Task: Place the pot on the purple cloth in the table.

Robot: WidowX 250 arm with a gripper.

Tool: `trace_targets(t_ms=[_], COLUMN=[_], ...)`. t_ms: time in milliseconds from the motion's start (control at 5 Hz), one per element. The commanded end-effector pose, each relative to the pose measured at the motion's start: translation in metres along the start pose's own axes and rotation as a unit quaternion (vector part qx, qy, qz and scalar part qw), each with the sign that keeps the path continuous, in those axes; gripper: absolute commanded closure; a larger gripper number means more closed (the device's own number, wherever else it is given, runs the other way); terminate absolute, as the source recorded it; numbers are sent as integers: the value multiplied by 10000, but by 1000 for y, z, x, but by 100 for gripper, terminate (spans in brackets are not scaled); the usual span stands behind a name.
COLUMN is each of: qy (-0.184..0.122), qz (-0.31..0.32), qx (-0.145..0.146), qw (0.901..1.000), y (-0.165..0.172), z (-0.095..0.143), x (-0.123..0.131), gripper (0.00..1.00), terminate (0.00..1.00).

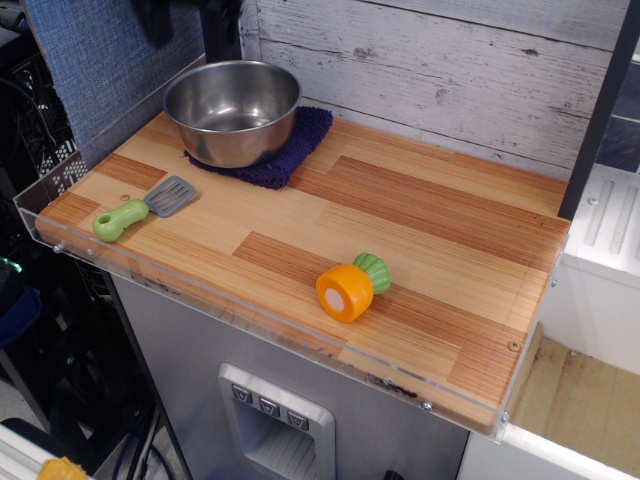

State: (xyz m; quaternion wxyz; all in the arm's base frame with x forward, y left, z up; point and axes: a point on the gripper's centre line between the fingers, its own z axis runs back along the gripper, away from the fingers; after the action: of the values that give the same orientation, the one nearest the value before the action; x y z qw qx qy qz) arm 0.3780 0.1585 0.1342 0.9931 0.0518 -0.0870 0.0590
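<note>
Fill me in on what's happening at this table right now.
Nothing is being handled at the moment. The pot sits upright on the purple cloth at the back left of the table, with no hand on it. Only a dark bit of the arm shows at the top edge, well above the pot; its hand cannot be made out. A green-handled spatula and an orange toy vegetable lie untouched nearer the front.

The pot (232, 110) is shiny, smooth steel; the purple cloth (290, 150) at its 4 o'clock — fuzzy terry; the table (400, 230) — striped wood, clear acrylic edge.
</note>
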Motion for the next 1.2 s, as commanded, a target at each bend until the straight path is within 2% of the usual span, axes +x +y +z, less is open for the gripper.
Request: trace_targets(t_ms=[0, 200, 400, 600, 1000], qy=[-567, -475, -279, -182, -182], qz=[-476, -512, -626, -885, -885], qx=[-17, -337, -572, -588, -588], qw=[9973, 9970, 9960, 9942, 9942], y=[-58, -91, -113, -116, -116], z=[73, 81, 76, 71, 71], x=[0, -8, -20, -30, -30], gripper=[0, 0, 0, 0, 0], terminate=[0, 0, 0, 0, 0])
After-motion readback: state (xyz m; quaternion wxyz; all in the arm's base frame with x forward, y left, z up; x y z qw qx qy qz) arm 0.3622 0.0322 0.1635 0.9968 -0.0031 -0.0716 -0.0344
